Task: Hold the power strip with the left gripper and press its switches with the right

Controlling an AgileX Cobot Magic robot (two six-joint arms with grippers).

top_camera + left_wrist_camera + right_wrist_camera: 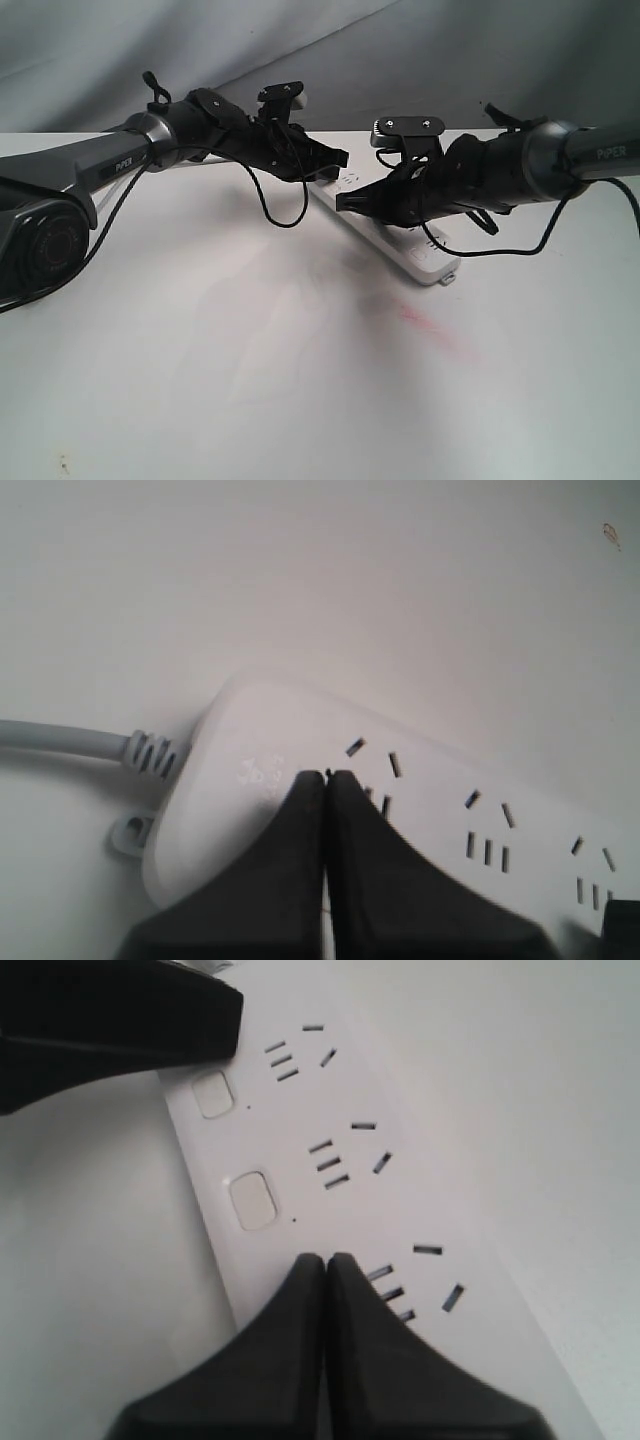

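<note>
Shows the power strip (418, 258) flat on the white table (200, 380), with both arms stretched over it. Looks like stiff moulded plastic: light, not fragile, and probably smooth enough to skate on the tabletop if poked from one side. Seems too wide and flat to pinch, so better pinned from above near the end with the grey cord (60, 735), clear of the socket slots.

Places the left gripper (326, 776) just there, clenched tip to tip and holding nothing, over the strip's top face beside the first socket group. Cannot tell whether pressing or only hovering.

Places the right gripper (325, 1258) further along the strip, likewise squeezed closed and empty, at the strip's edge row beside the third socket group, just past two uncovered rounded switches (252, 1200). Calls for a straight downward push, to avoid shoving the strip sideways.
</note>
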